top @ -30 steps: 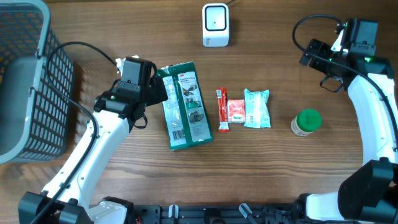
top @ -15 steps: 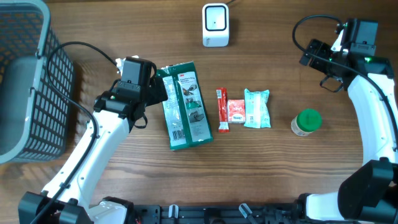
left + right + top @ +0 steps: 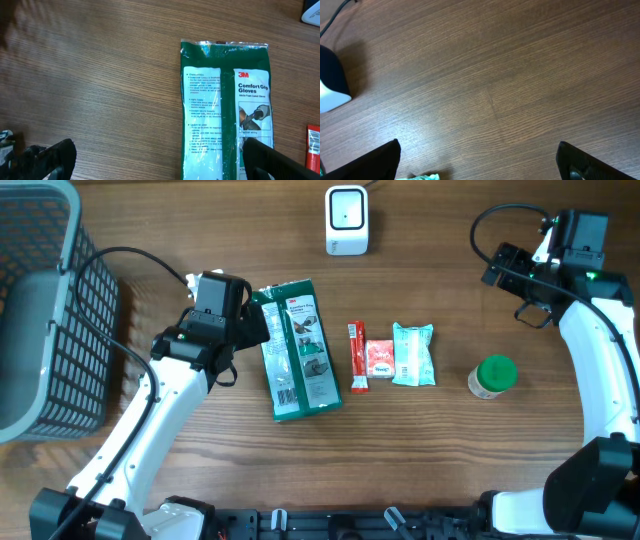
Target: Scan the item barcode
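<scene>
A green 3M gloves package [image 3: 298, 350] lies flat on the wooden table, printed side up [image 3: 225, 110]. My left gripper [image 3: 256, 328] hovers open at the package's upper left edge. In the left wrist view [image 3: 156, 146] one finger stands over the package and the other over bare wood. The white barcode scanner [image 3: 347, 220] stands at the back centre, and it also shows at the left edge of the right wrist view [image 3: 330, 80]. At the far right, above bare table, my right gripper [image 3: 508, 268] is open [image 3: 477, 145] and holds nothing.
To the right of the package lie a red stick packet [image 3: 357, 357], a pink sachet [image 3: 379, 358], a teal pouch [image 3: 413, 354] and a green-lidded jar [image 3: 493, 376]. A grey plastic basket [image 3: 70, 270] stands at the left edge. A black cable trails along the left arm.
</scene>
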